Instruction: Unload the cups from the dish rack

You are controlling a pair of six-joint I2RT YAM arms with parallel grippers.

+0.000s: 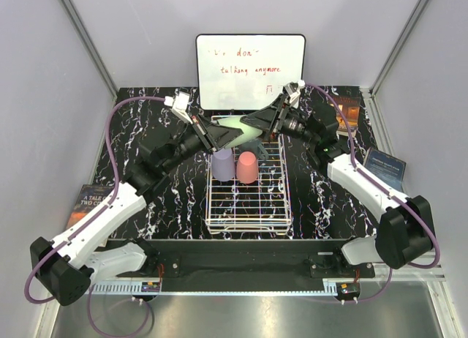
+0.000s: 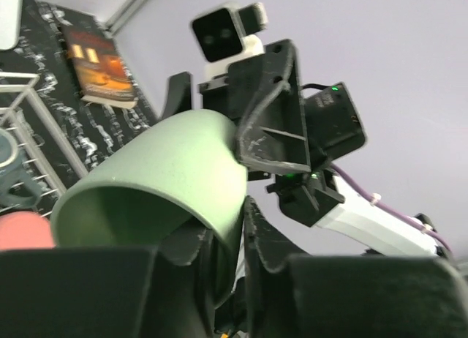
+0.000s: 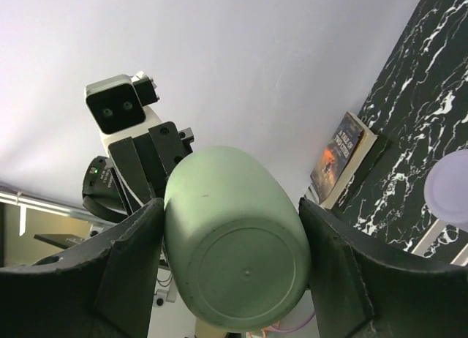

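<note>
A black table top [image 1: 322,199] veined with white fills the middle, closed in on the left, right and far sides by plain pale lavender-grey walls [image 1: 146,31]. Slim aluminium posts [image 1: 84,38] run up the far corners. A black-framed whiteboard [image 1: 250,71] with red handwriting stands at the far wall. A paperback [image 1: 91,197] lies at the near left, a dark blue book [image 1: 385,166] at the right edge and an orange-covered book [image 1: 347,113] at the far right. Brushed metal sheet [image 1: 256,320] spans the near edge; the light is soft and even
</note>
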